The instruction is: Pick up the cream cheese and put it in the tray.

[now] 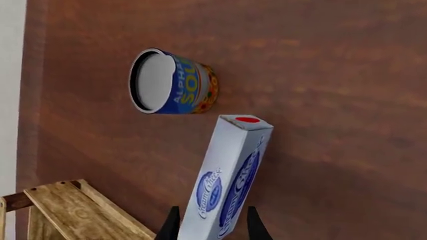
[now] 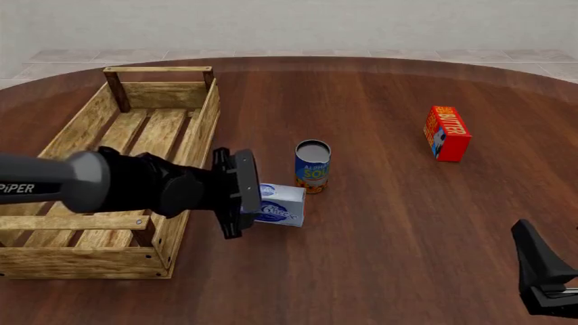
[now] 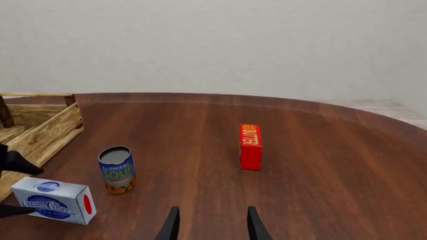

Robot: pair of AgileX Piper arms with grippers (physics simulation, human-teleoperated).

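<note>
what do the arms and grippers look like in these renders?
Left arm: grey tube link with white "PIPER" lettering, black wrist housing. Left gripper and right gripper: black, with thin, pointed, flat fingers. No cables show.

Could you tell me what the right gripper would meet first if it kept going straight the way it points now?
Probably nothing: the right gripper points over bare table, passing between the soup can and butter box, though depth is unclear.

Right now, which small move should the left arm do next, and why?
Probably close the gripper. The left hand seems open around the pale blue-white cream cheese box, which sits low beside the light wooden slatted tray, whose wall looks higher.
</note>
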